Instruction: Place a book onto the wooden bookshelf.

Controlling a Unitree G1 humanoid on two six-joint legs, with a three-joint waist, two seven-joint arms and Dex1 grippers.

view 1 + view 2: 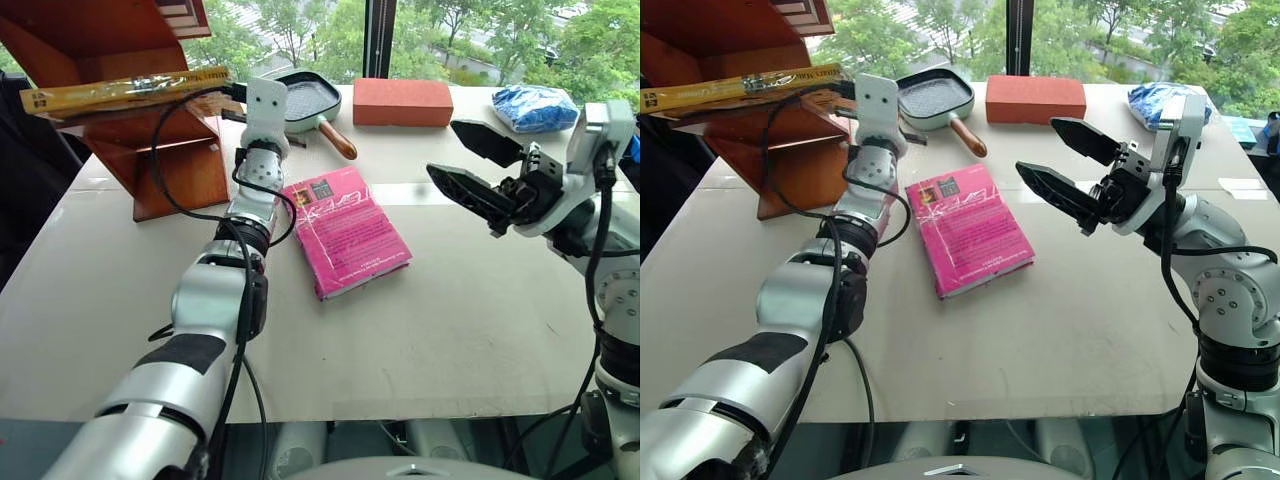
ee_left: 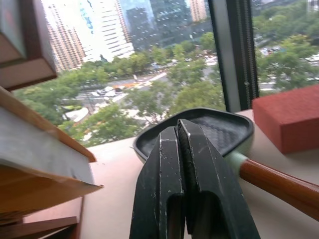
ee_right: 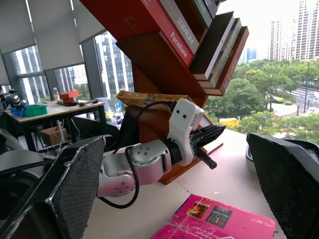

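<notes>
Nearest the camera, the pink book (image 1: pixel 345 230) lies flat on the desk (image 1: pixel 450 330) between both arms. Left claw (image 2: pixel 185 149) is pressed fully closed and empty, raised beside the wooden bookshelf (image 1: pixel 165 150). Right claw (image 1: pixel 1065 165) is spread wide, holding nothing. The book (image 1: pixel 125 92) rests flat on a bookshelf board, its end overhanging.

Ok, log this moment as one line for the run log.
book: lying on a bookshelf board | left tool: shut, empty, beside shelf | right tool: open, empty | pink book: flat on table
</notes>
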